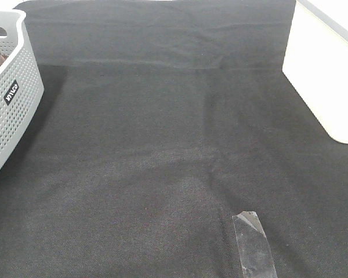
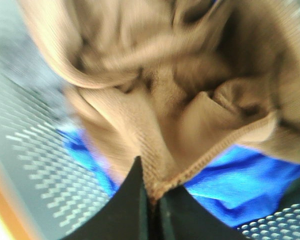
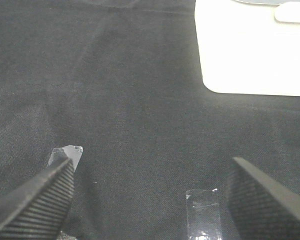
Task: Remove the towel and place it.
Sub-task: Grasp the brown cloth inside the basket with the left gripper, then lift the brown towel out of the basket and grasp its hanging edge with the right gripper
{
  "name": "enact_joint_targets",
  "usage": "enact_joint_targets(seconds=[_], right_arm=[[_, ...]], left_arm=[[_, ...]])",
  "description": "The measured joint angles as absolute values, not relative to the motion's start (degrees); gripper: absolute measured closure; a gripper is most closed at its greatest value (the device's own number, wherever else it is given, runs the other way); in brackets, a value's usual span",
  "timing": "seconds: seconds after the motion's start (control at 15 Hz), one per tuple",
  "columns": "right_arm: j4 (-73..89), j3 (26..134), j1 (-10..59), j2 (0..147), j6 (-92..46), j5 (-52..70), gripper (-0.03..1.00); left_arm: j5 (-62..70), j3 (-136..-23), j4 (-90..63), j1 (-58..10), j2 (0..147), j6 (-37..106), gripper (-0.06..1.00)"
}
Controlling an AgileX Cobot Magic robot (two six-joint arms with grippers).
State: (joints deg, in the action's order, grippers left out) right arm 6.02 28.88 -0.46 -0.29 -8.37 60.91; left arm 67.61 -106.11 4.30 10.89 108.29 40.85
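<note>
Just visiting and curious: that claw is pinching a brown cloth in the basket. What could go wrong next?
The left gripper holds the towel only by its stitched hem, so it might slip free when lifted. The blue cloth beside it could get dragged along. The towel might also catch on the basket rim.

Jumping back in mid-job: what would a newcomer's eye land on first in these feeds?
The brown towel stands out, crumpled inside the grey perforated basket at the left edge of the high view. Its stitched hem is pinched in the shut left pincer, and a blue cloth lies under it. Next comes the wide black covering with a strip of clear tape near the front, the right pincer open above it.
</note>
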Motion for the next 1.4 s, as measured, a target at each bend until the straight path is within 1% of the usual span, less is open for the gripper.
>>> enact_joint_targets(seconds=[0.2, 0.47, 0.6, 0.67, 0.87, 1.2, 1.4], right_arm=[[6.02, 28.88, -0.46, -0.29, -8.37, 60.91, 0.21], [6.13, 28.88, -0.46, -0.29, -8.37, 60.85, 0.21], [7.73, 29.34, -0.46, 0.17, -9.34, 59.24, 0.21], [10.26, 29.56, -0.46, 1.26, -11.92, 57.07, 0.21], [25.73, 29.97, -0.46, 8.88, -26.47, 50.36, 0.21], [57.98, 29.97, -0.46, 28.59, -64.11, 48.99, 0.21], [75.11, 29.97, -0.46, 42.28, -86.00, 48.99, 0.21]], left_arm=[[66.86, -106.11, 3.84, 8.02, 100.55, 39.30, 0.94], [65.32, -106.11, 2.69, 6.70, 91.79, 35.64, 0.94], [63.71, -106.17, 0.69, 5.44, 88.24, 34.61, 0.94], [62.45, -106.17, 0.40, 4.01, 86.86, 34.43, 0.94], [58.84, -107.14, 0.00, -2.12, 85.03, 33.86, 0.94], [52.08, -107.77, -0.40, -15.58, 85.14, 27.79, 0.94], [52.60, -107.95, -0.46, -24.12, 86.97, 27.27, 0.94]])
